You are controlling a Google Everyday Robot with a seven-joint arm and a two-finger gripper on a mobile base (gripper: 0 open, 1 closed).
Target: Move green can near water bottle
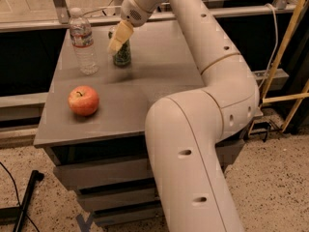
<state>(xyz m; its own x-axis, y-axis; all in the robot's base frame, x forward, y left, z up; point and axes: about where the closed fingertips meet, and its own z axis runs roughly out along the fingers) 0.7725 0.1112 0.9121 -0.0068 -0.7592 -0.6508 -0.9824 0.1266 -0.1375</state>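
The green can (122, 56) stands upright on the grey table (159, 66), toward the back left. The water bottle (83, 42), clear with a white cap and a white-and-red label, stands upright a short way to the can's left, with a small gap between them. My gripper (119, 36) reaches down from the white arm (193, 28) and sits at the can's top, covering its upper part. The can's base rests on the table.
A red apple (83, 100) lies on the table's front left part. The arm's large white lower link (193, 158) fills the foreground right of the table. Drawers sit under the tabletop. A metal rail runs behind the table.
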